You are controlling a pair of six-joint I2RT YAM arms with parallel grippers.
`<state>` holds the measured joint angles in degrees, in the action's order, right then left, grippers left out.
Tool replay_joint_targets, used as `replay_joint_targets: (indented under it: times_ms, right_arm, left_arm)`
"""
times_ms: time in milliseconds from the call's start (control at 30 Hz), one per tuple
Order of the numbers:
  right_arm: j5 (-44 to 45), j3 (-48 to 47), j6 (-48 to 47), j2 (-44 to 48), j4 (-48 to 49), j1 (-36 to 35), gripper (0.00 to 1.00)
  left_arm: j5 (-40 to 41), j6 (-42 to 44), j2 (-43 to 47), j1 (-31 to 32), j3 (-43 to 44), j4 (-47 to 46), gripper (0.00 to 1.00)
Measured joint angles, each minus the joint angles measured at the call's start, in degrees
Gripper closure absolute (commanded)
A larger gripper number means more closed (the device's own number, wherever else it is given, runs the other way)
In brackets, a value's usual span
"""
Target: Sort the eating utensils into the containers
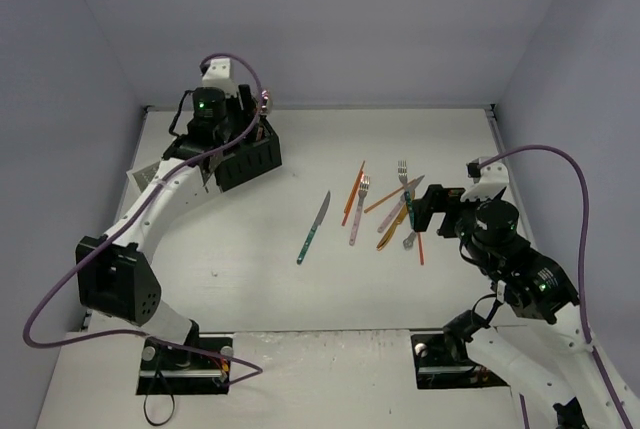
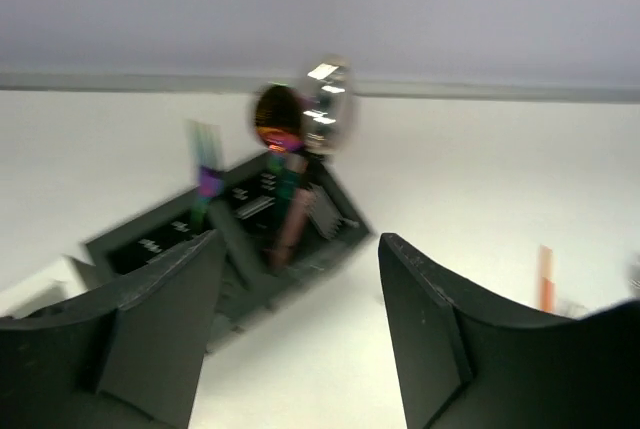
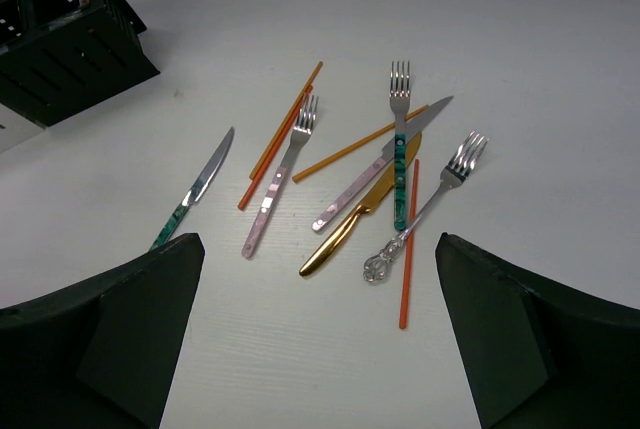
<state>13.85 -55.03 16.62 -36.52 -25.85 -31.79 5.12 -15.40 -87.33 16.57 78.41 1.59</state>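
Observation:
Several eating utensils lie in a loose pile right of the table's middle [image 1: 385, 209]. The right wrist view shows a teal-handled knife [image 3: 195, 189], a pink-handled fork [image 3: 280, 174], a teal-handled fork [image 3: 400, 149], a gold knife [image 3: 350, 229], an ornate silver fork [image 3: 430, 204] and orange sticks [image 3: 407, 244]. My right gripper [image 3: 318, 249] is open and empty, hovering at the pile's near right edge [image 1: 418, 211]. The black caddy [image 1: 250, 159] stands at the back left with spoons [image 2: 320, 109] upright in it. My left gripper [image 2: 300, 249] is open and empty just above and beside it.
A pale box-like thing [image 1: 143, 177], perhaps the white caddy, sits left of the black one, mostly hidden under my left arm. Grey walls close the table at the back and sides. The teal-handled knife [image 1: 314, 227] lies apart, left of the pile.

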Motion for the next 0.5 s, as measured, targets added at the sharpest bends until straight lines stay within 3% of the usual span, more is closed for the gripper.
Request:
replay_joint_targets:
  times_ms: [233,367,500]
  right_arm:
    - [-0.2,0.0,0.0,-2.5,0.0,0.0,0.0]
    - [-0.3,0.0,0.1,-2.7,0.0,0.0,0.0]
    - [-0.4,0.0,0.3,-2.6,0.0,0.0,0.0]
  left_arm:
    - [-2.9,-5.3,-5.4,15.6,9.9,14.1,0.4]
    - [-4.1,-7.9,-14.4,22.0,12.9,18.3,0.42]
    - [-5.0,-9.9,-25.7,26.1,18.2,22.2,0.5]
